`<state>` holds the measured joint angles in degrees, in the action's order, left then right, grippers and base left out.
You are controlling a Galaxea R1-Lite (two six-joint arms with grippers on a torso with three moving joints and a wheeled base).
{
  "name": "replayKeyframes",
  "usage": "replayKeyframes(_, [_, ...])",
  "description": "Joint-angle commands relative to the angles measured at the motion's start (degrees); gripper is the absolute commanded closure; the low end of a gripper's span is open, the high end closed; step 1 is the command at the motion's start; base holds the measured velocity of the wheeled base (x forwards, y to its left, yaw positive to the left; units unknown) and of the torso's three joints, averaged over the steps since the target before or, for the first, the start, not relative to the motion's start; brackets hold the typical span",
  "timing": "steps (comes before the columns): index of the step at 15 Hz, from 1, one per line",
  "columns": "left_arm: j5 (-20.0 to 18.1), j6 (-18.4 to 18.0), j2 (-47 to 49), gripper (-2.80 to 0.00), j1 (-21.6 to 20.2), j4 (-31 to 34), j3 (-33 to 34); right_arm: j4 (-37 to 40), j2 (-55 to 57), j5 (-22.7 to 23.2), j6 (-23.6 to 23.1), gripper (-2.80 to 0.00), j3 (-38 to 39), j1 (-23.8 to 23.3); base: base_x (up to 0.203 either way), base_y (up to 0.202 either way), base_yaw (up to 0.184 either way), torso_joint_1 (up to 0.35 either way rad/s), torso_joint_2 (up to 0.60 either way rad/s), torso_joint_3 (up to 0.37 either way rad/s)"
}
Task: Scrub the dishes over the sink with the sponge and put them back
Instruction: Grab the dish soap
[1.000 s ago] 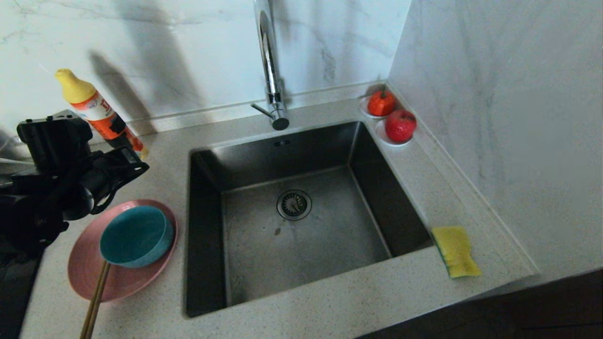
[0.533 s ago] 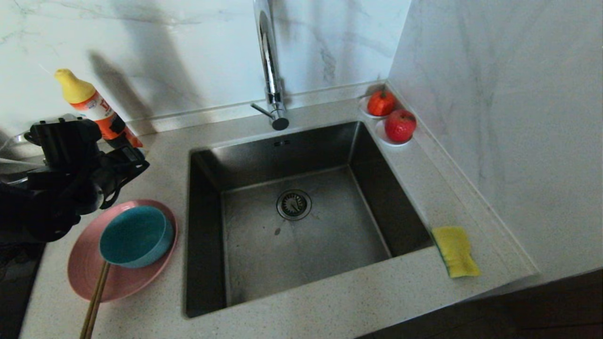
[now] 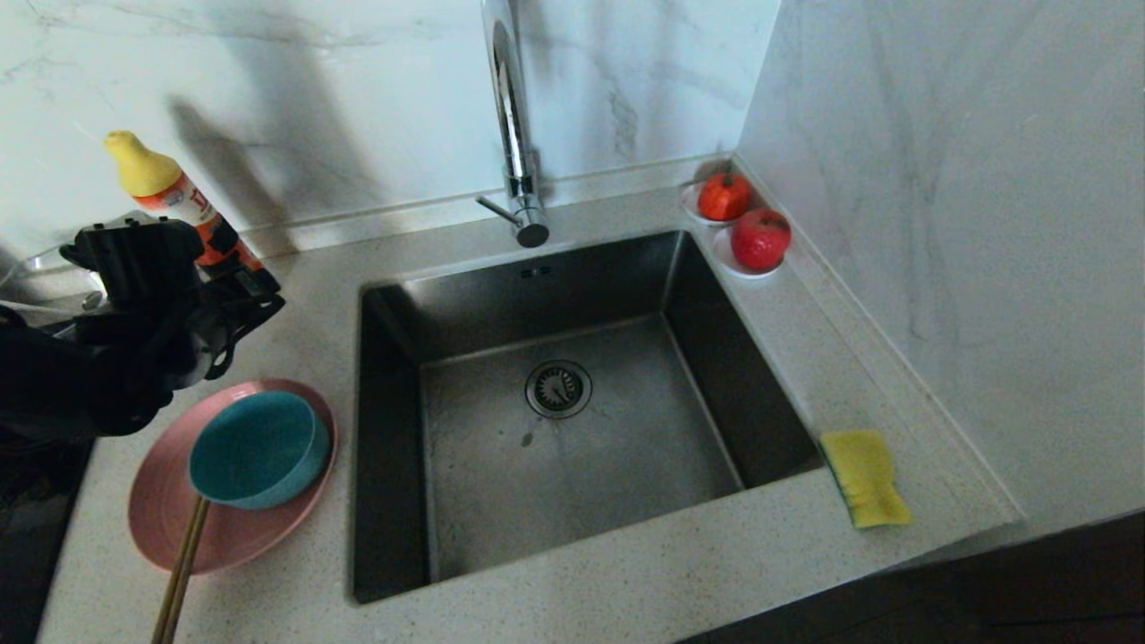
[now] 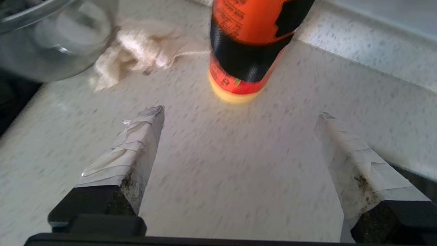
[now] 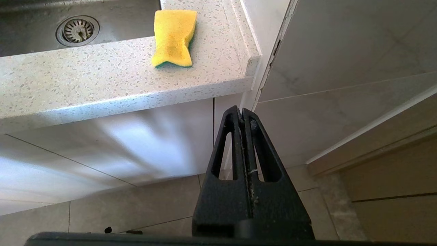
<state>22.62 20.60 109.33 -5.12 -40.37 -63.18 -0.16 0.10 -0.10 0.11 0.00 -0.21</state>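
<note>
The teal bowl [image 3: 258, 447] sits in the pink plate [image 3: 170, 528] on the counter left of the sink [image 3: 626, 483]. The chopsticks [image 3: 182, 572] lean on the plate's near rim under the bowl. My left gripper [image 3: 246, 300] [image 4: 239, 112] hangs beyond the plate, open wide, with bare counter between its taped fingers [image 4: 143, 136] and pointing at an orange bottle [image 4: 252, 44]. The yellow sponge [image 3: 864, 477] [image 5: 174, 36] lies on the counter right of the sink. My right gripper [image 5: 242, 111] is parked below the counter's front edge, shut and empty.
The orange bottle [image 3: 179, 210] with a yellow cap stands at the back left, with a glass bowl [image 4: 51, 37] and a crumpled cloth [image 4: 136, 48] beside it. The tall tap [image 3: 512, 125] rises behind the sink. Two saucers with red fruit [image 3: 742, 224] sit in the back right corner.
My left gripper has moved away from the plate's far rim, back toward the orange bottle. The dishes and sponge have not moved.
</note>
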Motion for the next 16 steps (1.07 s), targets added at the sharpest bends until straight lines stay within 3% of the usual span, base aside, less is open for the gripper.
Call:
replayKeyframes(1, [0.4, 0.1, 2.1, -2.80, -0.1, -0.2, -2.4, -0.1, 0.1, 0.0, 0.1, 0.00, 0.0, 0.0, 0.000, 0.000, 0.000, 0.000, 0.00, 0.000])
replayKeyframes(10, [0.5, -0.9, 7.6, -2.80, -0.6, -0.2, -11.3, 0.0, 0.1, 0.0, 0.0, 0.00, 0.0, 0.0, 0.000, 0.000, 0.000, 0.000, 0.00, 0.000])
replayKeyframes(16, [0.4, -3.5, 10.7, -2.80, -1.8, -0.2, -17.8, 0.0, 0.1, 0.0, 0.0, 0.00, 0.0, 0.0, 0.000, 0.000, 0.000, 0.000, 0.00, 0.000])
